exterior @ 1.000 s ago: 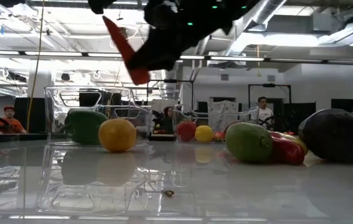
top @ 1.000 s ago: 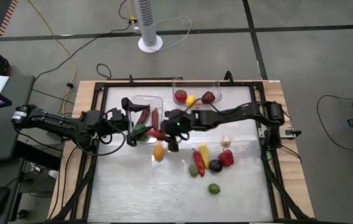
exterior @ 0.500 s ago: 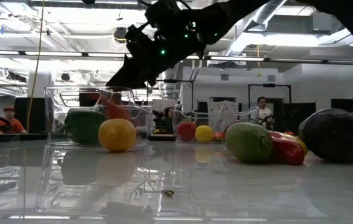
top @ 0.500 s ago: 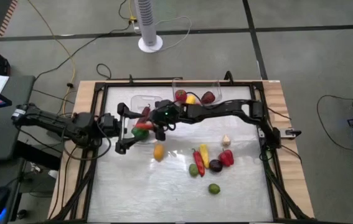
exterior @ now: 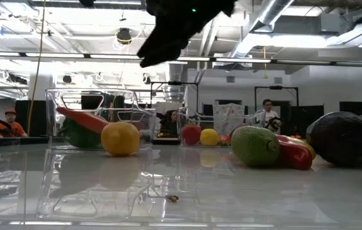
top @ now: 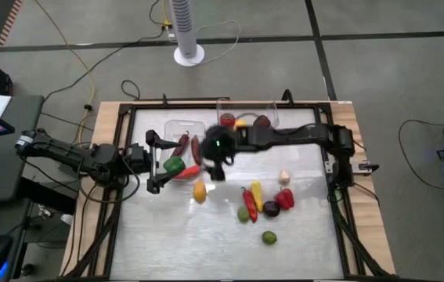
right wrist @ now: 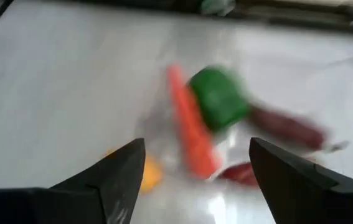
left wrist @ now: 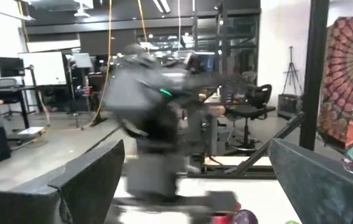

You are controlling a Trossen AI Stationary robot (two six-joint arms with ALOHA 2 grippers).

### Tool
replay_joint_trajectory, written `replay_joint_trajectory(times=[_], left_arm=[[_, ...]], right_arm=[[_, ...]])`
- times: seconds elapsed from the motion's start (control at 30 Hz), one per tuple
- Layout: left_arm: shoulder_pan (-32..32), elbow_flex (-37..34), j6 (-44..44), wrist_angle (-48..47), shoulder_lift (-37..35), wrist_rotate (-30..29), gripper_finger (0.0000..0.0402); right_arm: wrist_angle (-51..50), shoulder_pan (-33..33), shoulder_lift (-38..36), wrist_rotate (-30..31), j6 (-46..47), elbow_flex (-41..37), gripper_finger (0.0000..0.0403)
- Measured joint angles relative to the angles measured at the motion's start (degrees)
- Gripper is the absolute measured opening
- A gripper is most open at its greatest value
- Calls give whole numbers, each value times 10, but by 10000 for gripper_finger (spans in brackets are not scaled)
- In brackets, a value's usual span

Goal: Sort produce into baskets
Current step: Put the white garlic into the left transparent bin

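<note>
R gripper (top: pixel 215 168) spread, empty, above left bin (top: pixel 168 128); red pepper (top: pixel 191 170) lies inside. L gripper (top: pixel 153 162) spread beside bin.

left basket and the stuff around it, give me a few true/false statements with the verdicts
1. The red pepper lies in the left basket. True.
2. The right gripper holds the red pepper. False: its fingers are open and empty, above the basket.
3. A green pepper sits in the left basket. True.
4. The orange fruit is inside the left basket. False: it rests on the table just outside it.
5. The left gripper is shut on a fruit. False: it is open, beside the basket.
</note>
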Motion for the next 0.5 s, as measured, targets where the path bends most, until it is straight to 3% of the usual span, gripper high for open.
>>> replay_joint_trajectory(times=[0.07, 0.27, 0.5], left_arm=[[0, 0, 0, -2, 0, -7, 387], [0, 0, -14, -18, 0, -15, 387], [0, 0, -10, -20, 0, -41, 387]], right_arm=[[0, 23, -11, 11, 7, -36, 308], [6, 88, -86, 128, 59, -179, 306], [-8, 138, -182, 154, 185, -310, 308]])
